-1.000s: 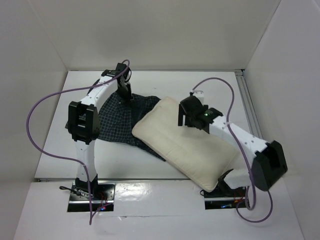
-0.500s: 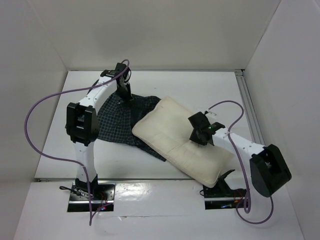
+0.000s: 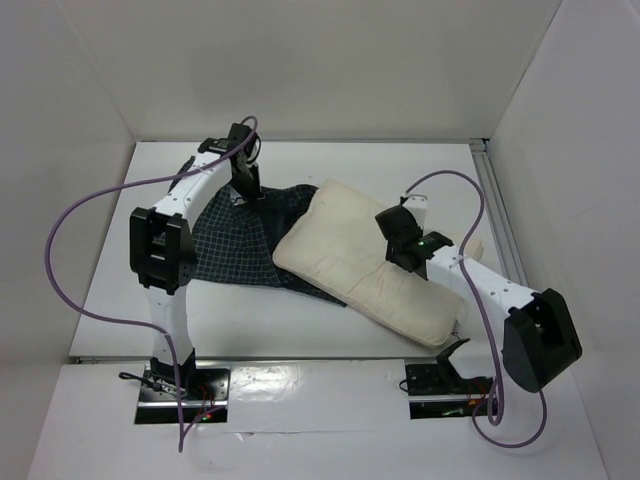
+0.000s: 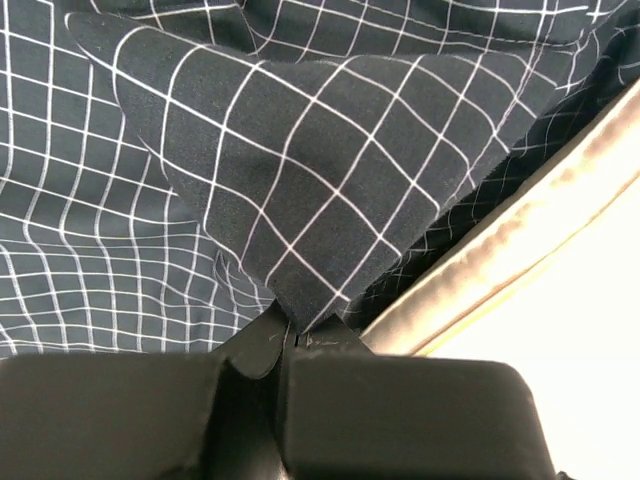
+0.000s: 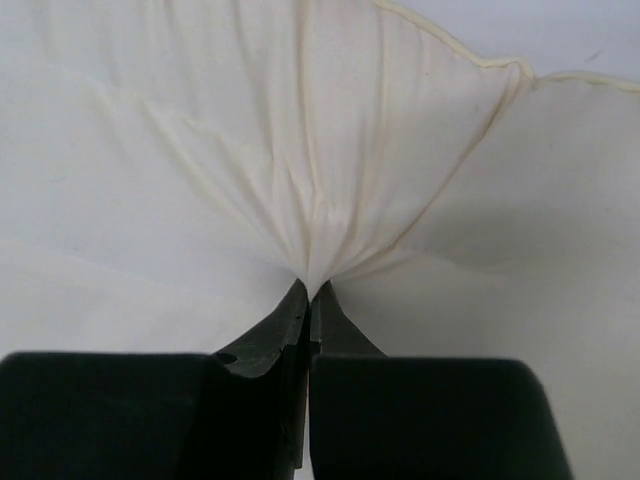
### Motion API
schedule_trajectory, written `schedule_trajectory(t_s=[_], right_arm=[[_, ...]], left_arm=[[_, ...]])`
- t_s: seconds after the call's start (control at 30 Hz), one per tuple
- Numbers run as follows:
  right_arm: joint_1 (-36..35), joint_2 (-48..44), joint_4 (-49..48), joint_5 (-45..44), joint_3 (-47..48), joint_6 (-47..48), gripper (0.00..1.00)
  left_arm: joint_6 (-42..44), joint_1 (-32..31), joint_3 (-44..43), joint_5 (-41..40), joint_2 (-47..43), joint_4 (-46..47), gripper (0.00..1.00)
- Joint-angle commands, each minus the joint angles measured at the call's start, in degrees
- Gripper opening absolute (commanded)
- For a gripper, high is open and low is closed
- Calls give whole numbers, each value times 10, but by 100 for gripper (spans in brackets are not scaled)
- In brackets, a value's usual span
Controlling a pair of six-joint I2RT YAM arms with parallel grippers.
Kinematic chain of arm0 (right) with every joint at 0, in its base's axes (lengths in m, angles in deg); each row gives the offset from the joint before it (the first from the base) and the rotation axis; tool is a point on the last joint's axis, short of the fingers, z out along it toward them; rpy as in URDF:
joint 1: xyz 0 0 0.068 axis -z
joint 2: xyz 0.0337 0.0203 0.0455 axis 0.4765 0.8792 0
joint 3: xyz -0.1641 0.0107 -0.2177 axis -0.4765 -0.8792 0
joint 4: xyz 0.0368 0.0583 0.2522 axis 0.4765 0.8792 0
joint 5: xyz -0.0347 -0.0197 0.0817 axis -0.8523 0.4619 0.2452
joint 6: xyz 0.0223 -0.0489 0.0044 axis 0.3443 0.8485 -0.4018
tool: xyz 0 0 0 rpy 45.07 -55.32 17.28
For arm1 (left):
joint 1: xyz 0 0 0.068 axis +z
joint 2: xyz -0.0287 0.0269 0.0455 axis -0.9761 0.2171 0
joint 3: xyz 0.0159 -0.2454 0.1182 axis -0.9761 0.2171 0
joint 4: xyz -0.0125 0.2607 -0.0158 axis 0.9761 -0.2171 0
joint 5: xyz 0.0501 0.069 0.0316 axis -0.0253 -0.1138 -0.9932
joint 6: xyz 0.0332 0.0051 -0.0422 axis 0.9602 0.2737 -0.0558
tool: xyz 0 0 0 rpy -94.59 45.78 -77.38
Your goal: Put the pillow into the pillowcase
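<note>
The cream pillow [image 3: 350, 255] lies slantwise across the middle of the table, its upper left end resting on the dark checked pillowcase [image 3: 235, 245]. My right gripper [image 3: 405, 255] sits on the pillow's right half, shut on a pinched fold of the pillow [image 5: 315, 215] cover. My left gripper [image 3: 247, 190] is at the far edge of the pillowcase, shut on a lifted peak of the pillowcase [image 4: 300, 190] cloth. In the left wrist view the pillow's edge [image 4: 520, 240] shows just right of that peak.
White walls close the table on the left, back and right. A metal rail [image 3: 495, 200] runs along the right side. Purple cables [image 3: 70, 250] loop from both arms.
My right gripper came down onto the pillow and shut on its cover. The pillow has slid up a little. The left gripper kept its hold.
</note>
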Motion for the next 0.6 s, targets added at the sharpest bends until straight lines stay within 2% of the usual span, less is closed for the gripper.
schedule_trajectory(t_s=[0.0,0.1,0.13,0.17,0.23,0.3,0.37,0.4,0.57], right_arm=[[18,9,-89,-53,33,121,0],[24,50,-159,-51,41,173,0],[32,61,-159,-51,47,188,10],[32,93,-145,-57,94,195,31],[32,116,-85,-64,146,195,65],[32,123,-50,-7,216,174,76],[25,132,-19,53,256,154,81],[19,154,-5,101,299,115,83],[-9,259,18,172,382,12,83]], left_arm=[[14,-2,-5,-7,-34,-8,0],[14,-2,-5,5,-29,-8,0],[14,-2,-5,14,-24,-8,0],[20,-2,-5,14,-24,-8,0],[20,-2,-5,14,-24,-8,0],[26,-2,-5,14,-19,-8,0],[26,-2,-5,19,-19,-8,0],[19,-2,-5,19,-19,-8,0],[9,-8,-5,14,-19,-8,0]])
